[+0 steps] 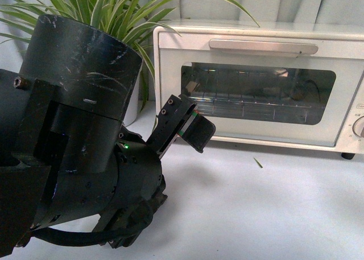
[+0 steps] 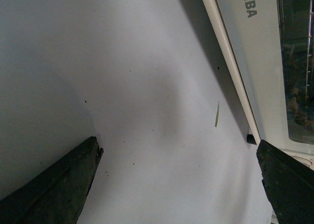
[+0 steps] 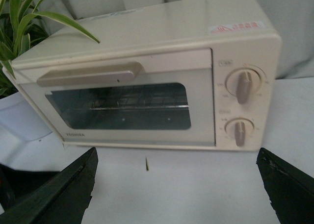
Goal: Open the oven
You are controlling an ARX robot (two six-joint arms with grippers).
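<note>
Plainly, the oven [image 1: 256, 83] sat at the back of the white table [image 1: 256, 209] beside a potted plant [image 1: 114, 9], its glass door shut and the bar handle [image 1: 263, 45] along the door's top edge untouched, so the opening had not begun. The left gripper [image 2: 179, 148] hovered low near the door's bottom left corner, fingers spread wide over bare table and holding nothing. The right gripper [image 3: 177, 156], likewise spread and empty, faced the oven front squarely, probably lined up to reach the handle.
</note>
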